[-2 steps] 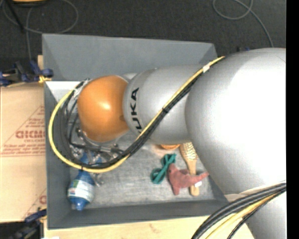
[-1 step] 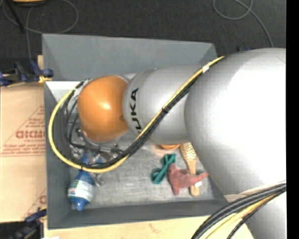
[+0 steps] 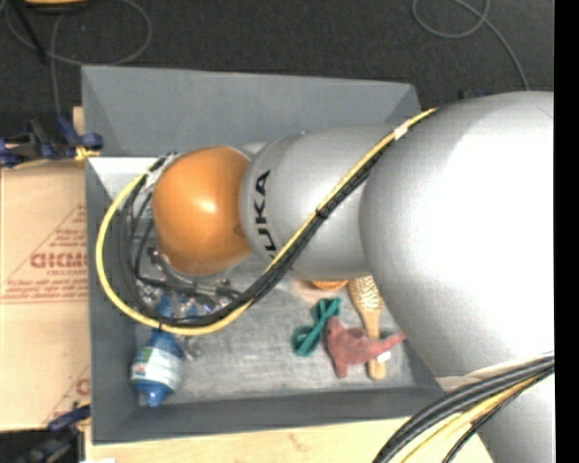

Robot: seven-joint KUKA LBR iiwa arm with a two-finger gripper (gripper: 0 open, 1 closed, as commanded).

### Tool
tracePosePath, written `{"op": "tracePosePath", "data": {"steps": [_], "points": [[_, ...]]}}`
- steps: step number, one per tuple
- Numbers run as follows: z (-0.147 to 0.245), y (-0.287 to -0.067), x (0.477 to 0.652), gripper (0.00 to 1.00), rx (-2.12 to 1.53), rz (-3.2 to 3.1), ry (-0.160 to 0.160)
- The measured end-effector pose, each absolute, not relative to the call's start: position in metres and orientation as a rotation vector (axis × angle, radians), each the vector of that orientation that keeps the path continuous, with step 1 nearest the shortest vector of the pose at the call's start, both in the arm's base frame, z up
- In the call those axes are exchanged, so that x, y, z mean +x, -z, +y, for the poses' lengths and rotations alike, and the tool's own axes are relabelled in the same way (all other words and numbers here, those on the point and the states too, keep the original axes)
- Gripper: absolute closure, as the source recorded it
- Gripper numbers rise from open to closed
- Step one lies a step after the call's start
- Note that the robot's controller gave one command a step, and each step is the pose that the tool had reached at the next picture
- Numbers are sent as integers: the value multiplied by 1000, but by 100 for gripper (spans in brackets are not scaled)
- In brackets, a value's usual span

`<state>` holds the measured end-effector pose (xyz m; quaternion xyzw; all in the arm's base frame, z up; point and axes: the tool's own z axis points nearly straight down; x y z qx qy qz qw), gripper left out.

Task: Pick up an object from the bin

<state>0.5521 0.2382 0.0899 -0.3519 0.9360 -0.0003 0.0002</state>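
My gripper (image 3: 180, 300) is low in the left half of the bin, and just its metal body shows beneath the arm's wrist. Just below and left of it, in the bin's front left corner, lies a small crumpled bottle (image 3: 155, 371) with a blue cap and a white and green label. The bottle looks to lie apart from the gripper.
In the front right part of the bin lie a green twisted strip (image 3: 316, 327), a dull red soft toy (image 3: 350, 348) and a wooden brush (image 3: 369, 309). An orange thing (image 3: 329, 284) peeks out from under the arm. The arm covers the back of the bin.
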Motion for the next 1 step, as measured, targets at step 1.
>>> {"op": "tracePosePath", "data": {"steps": [1], "points": [[238,-91,552,100,-1104,2941,1]]}}
